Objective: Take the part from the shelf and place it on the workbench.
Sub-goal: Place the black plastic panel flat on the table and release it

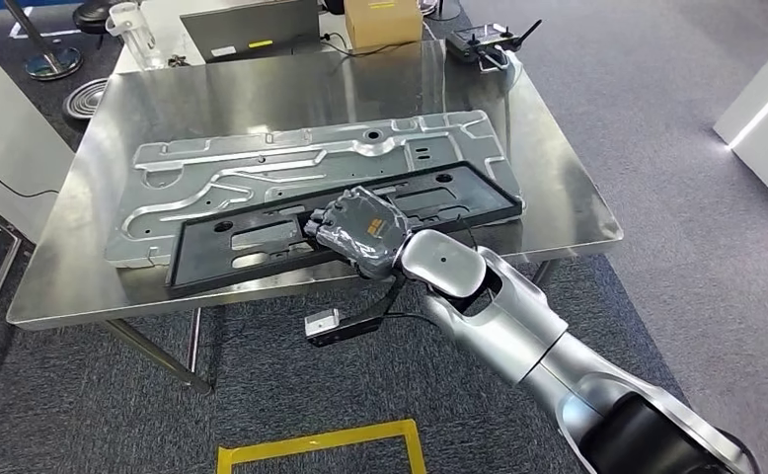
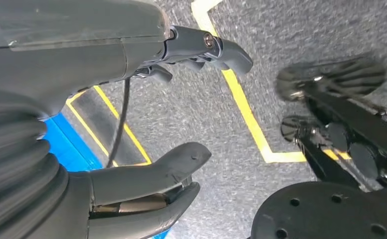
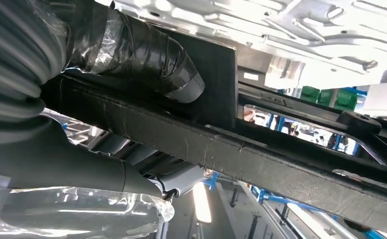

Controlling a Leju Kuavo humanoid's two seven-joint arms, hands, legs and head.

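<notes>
The right hand [image 1: 358, 233] is being held on the near long edge of the black part [image 1: 262, 237], and the edge is being pinched between the thumb on one side and the fingers [image 3: 146, 62] on the other, as is seen in the right wrist view. The black part is a long flat frame with holes cut in it. It is being held up above the shiny metal workbench [image 1: 558, 168] and a big silver metal sheet [image 1: 242, 173] that is lying there. The part's near edge is being held close to the workbench's front edge. The left hand [image 2: 146, 124] is being hung down over the grey carpet [image 2: 206, 114], with its thumb and fingers apart and nothing being held between them. Yellow tape lines [image 2: 246, 109] are being shown on the floor below it. At the far side of the workbench, a cardboard box [image 1: 382, 22], a laptop [image 1: 252, 30] and a black remote control [image 1: 489, 41] are being kept.
</notes>
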